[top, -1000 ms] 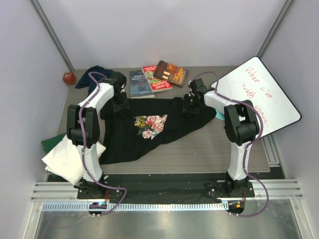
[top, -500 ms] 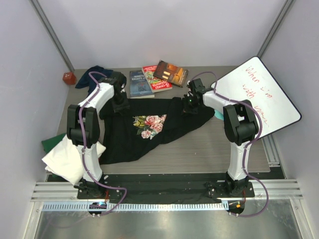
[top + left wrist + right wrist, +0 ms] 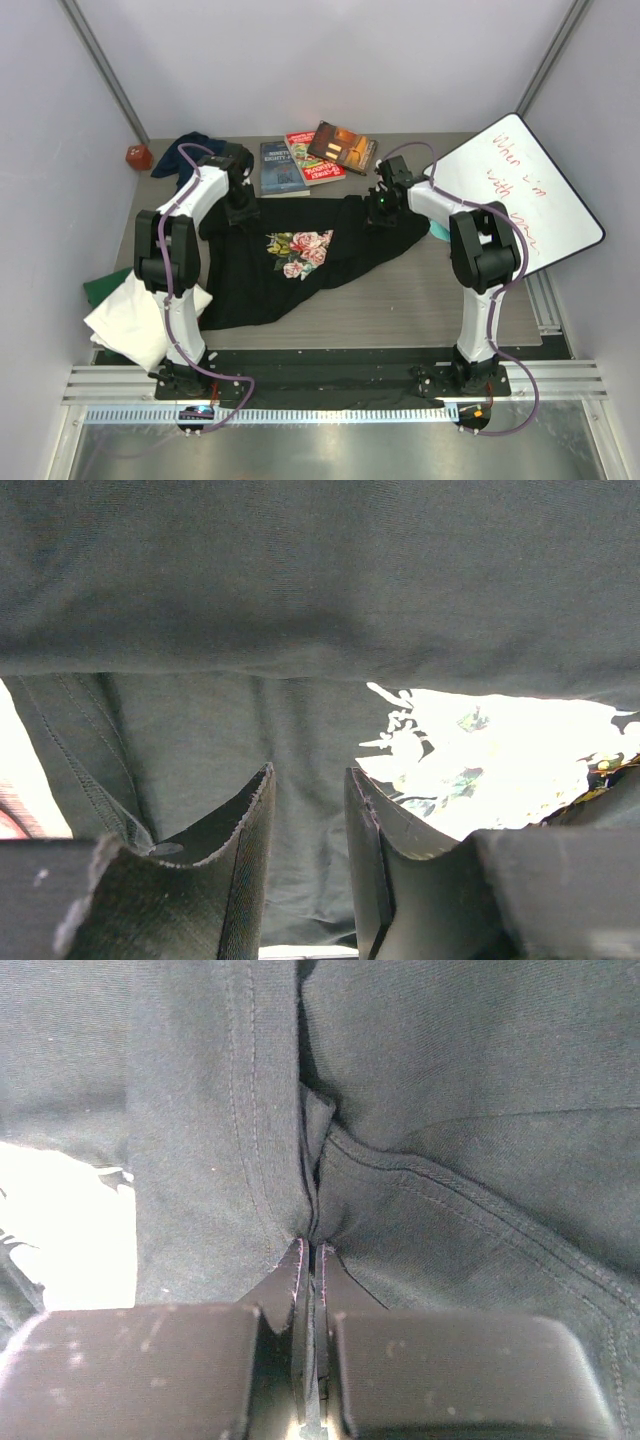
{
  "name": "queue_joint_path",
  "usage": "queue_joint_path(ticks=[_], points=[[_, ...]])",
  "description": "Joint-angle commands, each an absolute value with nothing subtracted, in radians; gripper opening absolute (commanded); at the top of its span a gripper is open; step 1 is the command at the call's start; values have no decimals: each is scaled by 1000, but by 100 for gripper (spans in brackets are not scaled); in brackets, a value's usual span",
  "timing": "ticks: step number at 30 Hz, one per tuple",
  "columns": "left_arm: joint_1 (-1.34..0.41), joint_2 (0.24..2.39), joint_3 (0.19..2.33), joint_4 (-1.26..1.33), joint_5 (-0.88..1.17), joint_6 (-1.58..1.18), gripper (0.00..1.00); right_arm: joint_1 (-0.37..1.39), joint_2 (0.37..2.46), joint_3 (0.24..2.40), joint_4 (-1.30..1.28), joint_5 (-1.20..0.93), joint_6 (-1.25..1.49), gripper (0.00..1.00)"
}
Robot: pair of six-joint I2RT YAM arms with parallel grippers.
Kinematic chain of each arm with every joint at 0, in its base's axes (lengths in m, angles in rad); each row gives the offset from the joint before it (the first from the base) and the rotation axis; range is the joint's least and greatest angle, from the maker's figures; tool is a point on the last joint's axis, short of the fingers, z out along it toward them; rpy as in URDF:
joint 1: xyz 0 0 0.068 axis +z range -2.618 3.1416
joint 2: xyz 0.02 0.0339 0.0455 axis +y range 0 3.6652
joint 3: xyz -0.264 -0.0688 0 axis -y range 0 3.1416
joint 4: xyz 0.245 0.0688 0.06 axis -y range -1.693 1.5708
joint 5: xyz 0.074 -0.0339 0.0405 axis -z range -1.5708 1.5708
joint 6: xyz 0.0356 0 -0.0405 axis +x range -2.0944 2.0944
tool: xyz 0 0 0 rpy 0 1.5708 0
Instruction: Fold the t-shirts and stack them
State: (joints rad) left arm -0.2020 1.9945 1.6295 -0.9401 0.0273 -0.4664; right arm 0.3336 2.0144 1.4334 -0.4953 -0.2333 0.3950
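Note:
The black t-shirt [image 3: 262,283] with the rose print [image 3: 303,250] lies spread across the middle of the table. My left gripper [image 3: 241,211] stands at its far left corner; in the left wrist view its fingers [image 3: 308,770] are apart over the black cloth [image 3: 300,600] and hold nothing. My right gripper [image 3: 383,209] is at the shirt's far right edge, shut [image 3: 310,1245] on a pinched fold of seamed black cloth [image 3: 450,1060]. A navy t-shirt [image 3: 190,147] lies crumpled at the back left. Folded white [image 3: 128,320] and green [image 3: 100,288] t-shirts sit at the near left.
Three books [image 3: 312,155] lie at the back centre. A red object [image 3: 138,156] is in the back left corner. A whiteboard [image 3: 515,195] leans at the right, with a teal mat's edge [image 3: 440,232] beneath it.
My right gripper has closed on the shirt's far right edge and drawn the cloth slightly to the left. The left arm has not moved.

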Motion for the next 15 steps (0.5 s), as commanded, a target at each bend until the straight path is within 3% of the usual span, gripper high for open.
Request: queue_joint_path(ticks=[1, 9, 15], points=[[-204, 1996, 1663, -950, 29, -459, 35, 345, 1925, 1474, -476, -242, 399, 1], [-204, 1997, 1664, -950, 31, -457, 35, 347, 1905, 1485, -482, -255, 403, 1], [-204, 1996, 1663, -950, 32, -457, 35, 345, 1905, 1491, -486, -219, 396, 27]])
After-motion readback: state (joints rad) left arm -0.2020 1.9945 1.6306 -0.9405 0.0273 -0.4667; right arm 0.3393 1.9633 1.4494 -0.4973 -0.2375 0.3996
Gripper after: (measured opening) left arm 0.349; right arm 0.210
